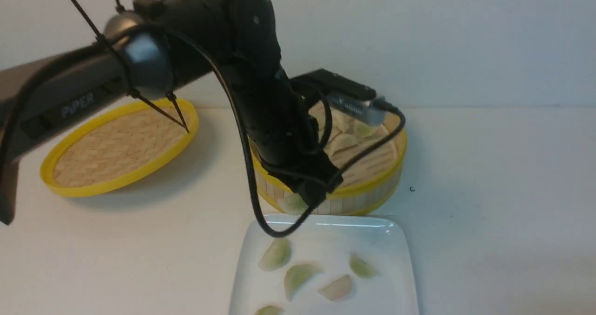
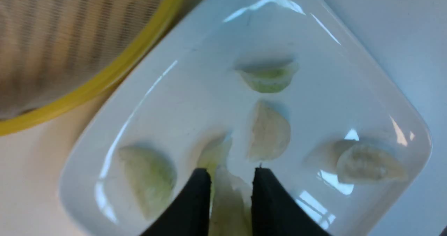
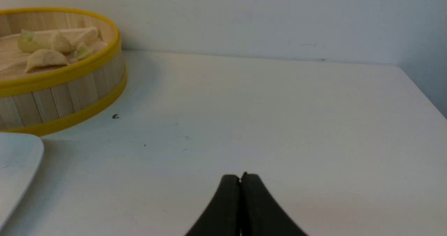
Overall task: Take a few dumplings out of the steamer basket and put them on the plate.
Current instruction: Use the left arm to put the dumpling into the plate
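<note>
My left gripper (image 1: 303, 199) hangs just above the far edge of the white plate (image 1: 396, 277), in front of the steamer basket (image 1: 372, 184). It is shut on a pale green dumpling (image 1: 292, 203). In the left wrist view that dumpling (image 2: 228, 201) sits between the black fingers (image 2: 195, 201), with the gripper (image 2: 231, 173) over the plate (image 2: 195, 89). Several dumplings (image 1: 300, 277) lie on the plate, green and pinkish. More dumplings (image 3: 45, 58) stay in the basket (image 3: 63, 96). My right gripper (image 3: 240, 176) is shut and empty above bare table, right of the basket.
The shallow woven lid (image 1: 116, 152) with a yellow rim lies at the back left. A wall runs close behind the basket. The left arm (image 1: 260, 96) and its cables hide the basket's left part. The table's right edge (image 3: 424, 96) shows in the right wrist view.
</note>
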You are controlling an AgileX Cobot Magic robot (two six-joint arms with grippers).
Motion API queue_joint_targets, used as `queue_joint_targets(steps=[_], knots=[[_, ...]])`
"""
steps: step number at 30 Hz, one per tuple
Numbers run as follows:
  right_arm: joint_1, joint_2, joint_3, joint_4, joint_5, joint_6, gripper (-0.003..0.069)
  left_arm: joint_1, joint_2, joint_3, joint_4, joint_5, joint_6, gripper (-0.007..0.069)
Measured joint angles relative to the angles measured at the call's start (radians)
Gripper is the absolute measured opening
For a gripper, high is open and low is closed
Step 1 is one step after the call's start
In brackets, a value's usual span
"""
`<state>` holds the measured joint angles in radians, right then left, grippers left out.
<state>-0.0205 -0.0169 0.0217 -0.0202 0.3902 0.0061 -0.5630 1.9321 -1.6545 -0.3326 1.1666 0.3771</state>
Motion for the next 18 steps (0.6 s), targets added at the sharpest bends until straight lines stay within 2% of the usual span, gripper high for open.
queue_joint_targets(steps=[3,7,11,14,16,18], knots=[[0.000,0.000,0.004,0.046,-0.033,0.000,-0.0015,-0.032,0.030,0.009,0.000,-0.076,0.002,0.0132],[0.000,0.000,0.008,0.185,-0.137,0.001,-0.0015,-0.051,0.084,0.009,-0.001,-0.121,0.007,0.0132],[0.000,0.000,0.008,0.461,-0.278,0.011,-0.0015,-0.055,0.164,0.012,0.007,-0.164,0.008,0.0132],[0.000,0.000,0.008,0.597,-0.319,0.011,-0.0015,-0.055,0.201,0.014,0.014,-0.182,0.008,0.0133],[0.000,0.000,0.008,0.637,-0.329,0.010,-0.0015,-0.055,0.213,0.015,0.015,-0.185,0.008,0.0140],[0.000,0.000,0.008,0.693,-0.340,0.008,-0.0015,-0.055,0.234,0.016,0.020,-0.194,0.009,0.0183]])
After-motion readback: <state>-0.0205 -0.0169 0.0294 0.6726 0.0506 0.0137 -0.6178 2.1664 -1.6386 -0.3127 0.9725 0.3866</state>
